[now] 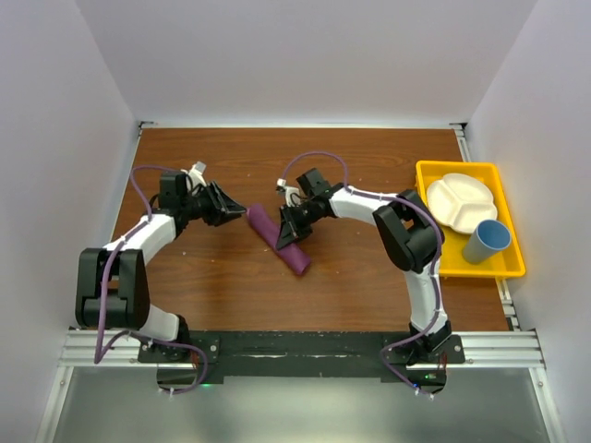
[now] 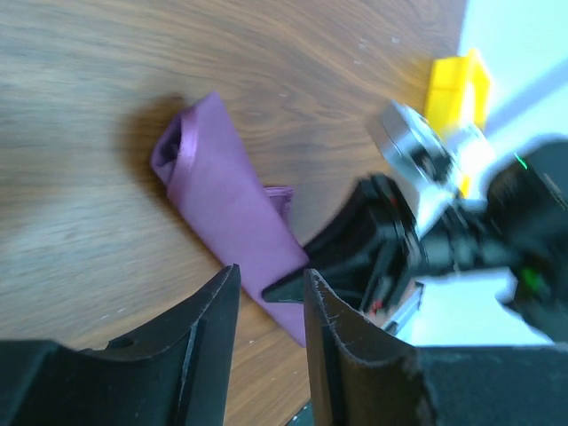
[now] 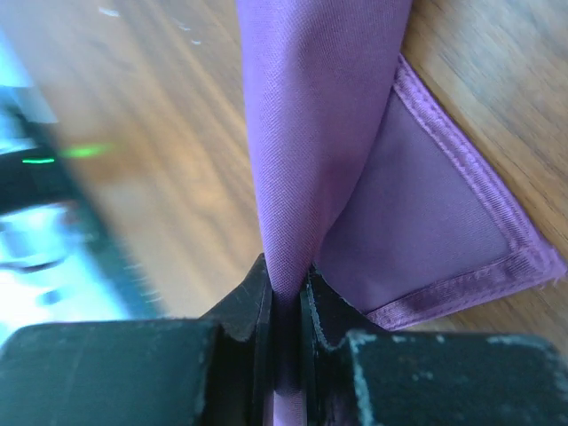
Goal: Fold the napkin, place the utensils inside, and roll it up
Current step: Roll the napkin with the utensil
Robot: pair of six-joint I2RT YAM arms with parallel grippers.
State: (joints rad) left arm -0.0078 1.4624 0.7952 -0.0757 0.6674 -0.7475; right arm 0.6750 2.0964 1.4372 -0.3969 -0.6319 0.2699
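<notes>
Pinching the rolled plum-purple cloth napkin (image 1: 277, 238) partway along its length with the right gripper (image 1: 292, 233), black fingers (image 3: 240, 311) clamped tight on a fold of fabric. Lying diagonally as a slim roll on the brown wooden table (image 1: 369, 295), near its middle, well apart from the yellow plastic tray (image 1: 466, 272) at the right edge. Hovering the left gripper (image 1: 242, 210) just beside the roll's far end, jaws narrowly parted, gripping nothing.

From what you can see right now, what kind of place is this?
Probably a robot test bench, not a home: a left arm and a right arm bolted at a wooden table, with bare white walls around it.
</notes>
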